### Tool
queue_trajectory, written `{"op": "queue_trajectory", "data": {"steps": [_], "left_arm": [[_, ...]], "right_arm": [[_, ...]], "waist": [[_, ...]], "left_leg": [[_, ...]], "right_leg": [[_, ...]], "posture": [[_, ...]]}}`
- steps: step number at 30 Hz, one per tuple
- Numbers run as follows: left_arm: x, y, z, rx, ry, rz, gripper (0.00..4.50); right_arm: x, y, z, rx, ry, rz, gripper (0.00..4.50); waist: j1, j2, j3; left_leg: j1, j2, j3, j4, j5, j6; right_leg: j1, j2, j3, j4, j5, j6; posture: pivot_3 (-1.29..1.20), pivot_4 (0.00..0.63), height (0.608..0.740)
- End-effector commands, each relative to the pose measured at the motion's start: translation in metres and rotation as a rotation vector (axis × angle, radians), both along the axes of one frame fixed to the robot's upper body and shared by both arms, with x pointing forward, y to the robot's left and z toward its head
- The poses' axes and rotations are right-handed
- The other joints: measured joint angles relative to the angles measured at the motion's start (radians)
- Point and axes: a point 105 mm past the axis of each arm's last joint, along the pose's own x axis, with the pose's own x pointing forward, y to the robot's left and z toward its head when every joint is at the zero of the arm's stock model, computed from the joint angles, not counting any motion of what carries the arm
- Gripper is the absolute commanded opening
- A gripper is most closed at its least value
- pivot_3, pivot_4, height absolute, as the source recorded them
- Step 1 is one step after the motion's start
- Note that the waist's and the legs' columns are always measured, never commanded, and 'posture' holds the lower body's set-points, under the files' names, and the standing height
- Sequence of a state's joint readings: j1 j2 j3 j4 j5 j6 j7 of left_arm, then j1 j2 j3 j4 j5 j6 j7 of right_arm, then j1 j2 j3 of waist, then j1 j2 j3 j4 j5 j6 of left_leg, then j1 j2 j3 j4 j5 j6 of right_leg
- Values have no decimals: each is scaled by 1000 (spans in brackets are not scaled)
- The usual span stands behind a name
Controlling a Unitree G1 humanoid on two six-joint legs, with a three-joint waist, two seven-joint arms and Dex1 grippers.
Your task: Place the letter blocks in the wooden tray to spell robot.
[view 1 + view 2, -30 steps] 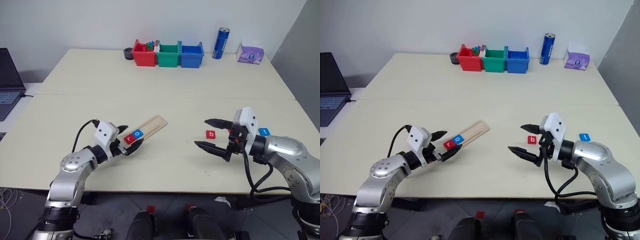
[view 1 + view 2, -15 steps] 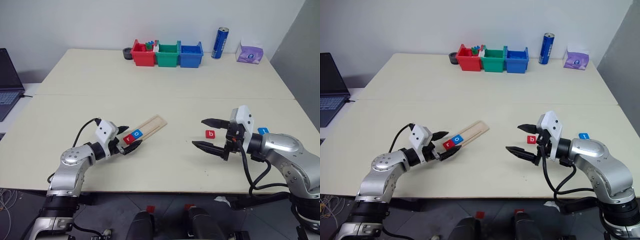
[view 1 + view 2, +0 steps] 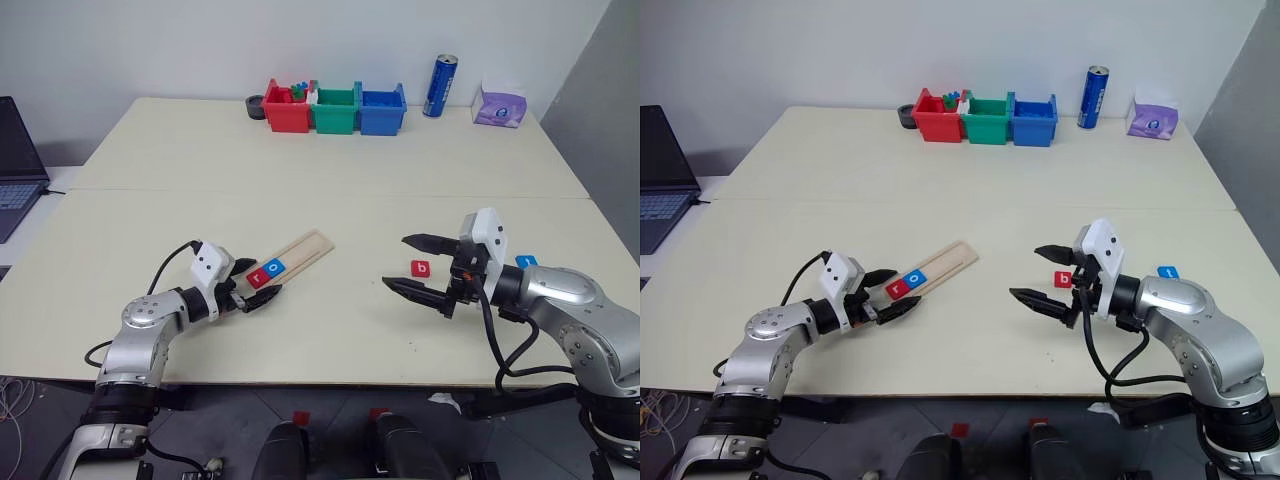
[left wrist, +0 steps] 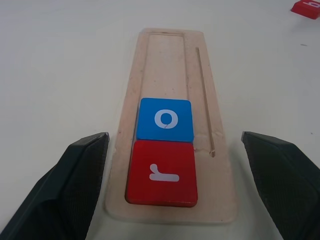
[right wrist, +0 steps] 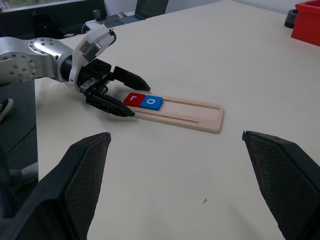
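Left eye view: the left gripper (image 3: 256, 288) lies low at the near end of the wooden tray (image 3: 295, 253), its fingers spread to either side of that end and holding nothing. The right gripper (image 3: 408, 264), well to the right of the tray, hangs above the table (image 3: 330, 180) with its fingers wide apart and empty. In the tray's groove sit a red "r" block (image 4: 161, 172) at the near end and a blue "o" block (image 4: 165, 119) touching it. A red "b" block (image 3: 421, 268) lies between the right gripper's fingers in view; a blue block (image 3: 527, 262) lies farther right.
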State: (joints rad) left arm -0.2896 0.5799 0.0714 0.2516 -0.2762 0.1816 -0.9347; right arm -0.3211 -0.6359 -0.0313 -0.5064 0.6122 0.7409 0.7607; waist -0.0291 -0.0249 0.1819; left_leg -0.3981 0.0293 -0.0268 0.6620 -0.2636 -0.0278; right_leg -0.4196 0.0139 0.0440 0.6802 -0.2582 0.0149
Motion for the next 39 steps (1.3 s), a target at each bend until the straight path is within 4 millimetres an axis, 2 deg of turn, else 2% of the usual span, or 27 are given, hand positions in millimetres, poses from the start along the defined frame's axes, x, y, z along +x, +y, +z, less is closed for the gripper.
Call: {"op": "queue_trajectory", "data": {"steps": [1,13,24,25,28,31,36,39], "left_arm": [[1,-2,1,26,-14,-30,4486],[10,7,1,42,-24,-19,4486],[4,11,-15,103,31,-46,4486],[4,12,-15,100,30,-43,4102],[5,12,-14,95,27,-46,3397],[5,10,-12,92,23,-54,3395],[3,-6,-3,90,-6,-143,3395],[-7,-26,2,102,-7,-297,3395]], "right_arm": [[-4,3,13,9,-55,18,4500],[-6,5,13,13,-52,16,4500],[-4,6,15,21,-57,13,4500],[-4,6,15,21,-58,12,4500],[-4,6,15,21,-57,11,4500],[-3,6,15,20,-57,9,4500],[-2,4,15,19,-60,-1,4500],[-2,3,15,16,-58,-2,4500]], "waist": [[0,0,0],[0,0,0],[0,0,0],[0,0,0],[0,0,0],[0,0,0],[0,0,0],[2,0,0]], "left_leg": [[0,0,0,0,0,0],[0,0,0,0,0,0],[0,0,0,0,0,0],[0,0,0,0,0,0],[0,0,0,0,0,0],[0,0,0,0,0,0],[0,0,0,0,0,0],[0,0,0,0,0,0]], "right_leg": [[0,0,0,0,0,0],[0,0,0,0,0,0],[0,0,0,0,0,0],[0,0,0,0,0,0],[0,0,0,1,0,0],[0,0,0,1,0,0],[0,0,0,1,0,0],[0,0,0,1,0,0]], "posture": [[0,150,740],[0,150,740],[0,150,740],[0,150,740],[0,150,740],[0,150,740],[0,150,740],[0,150,740]]}}
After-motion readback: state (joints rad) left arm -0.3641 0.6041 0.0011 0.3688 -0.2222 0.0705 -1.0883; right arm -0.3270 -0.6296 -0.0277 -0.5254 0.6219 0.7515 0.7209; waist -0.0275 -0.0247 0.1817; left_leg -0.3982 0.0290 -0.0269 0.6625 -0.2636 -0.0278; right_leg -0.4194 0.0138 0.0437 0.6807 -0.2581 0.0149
